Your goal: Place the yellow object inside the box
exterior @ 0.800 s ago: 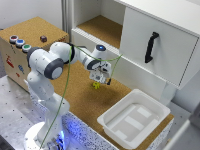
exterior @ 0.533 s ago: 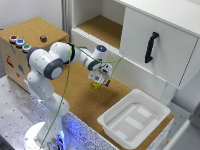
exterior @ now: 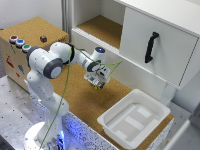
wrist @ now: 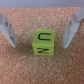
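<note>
The yellow object [wrist: 44, 42] is a small yellow-green cube with black letters on its faces. It sits on the cork surface between my fingers [wrist: 8, 31] in the wrist view. In the exterior view it [exterior: 96, 86] shows only as a yellow speck under the hand. My gripper [exterior: 95, 83] [wrist: 39, 45] is open, with one finger on each side of the cube and neither touching it. The box [exterior: 116, 105], a shallow white tub with raised ribs in its floor, stands on the exterior view's lower right, apart from the gripper, with nothing in it.
A cork-topped box with coloured buttons [exterior: 30, 37] stands at the exterior view's left. A white cabinet with a black handle [exterior: 151, 47] and an open cork-floored shelf [exterior: 102, 27] lie behind the gripper. A thin yellow-green cable [exterior: 113, 65] runs along the arm.
</note>
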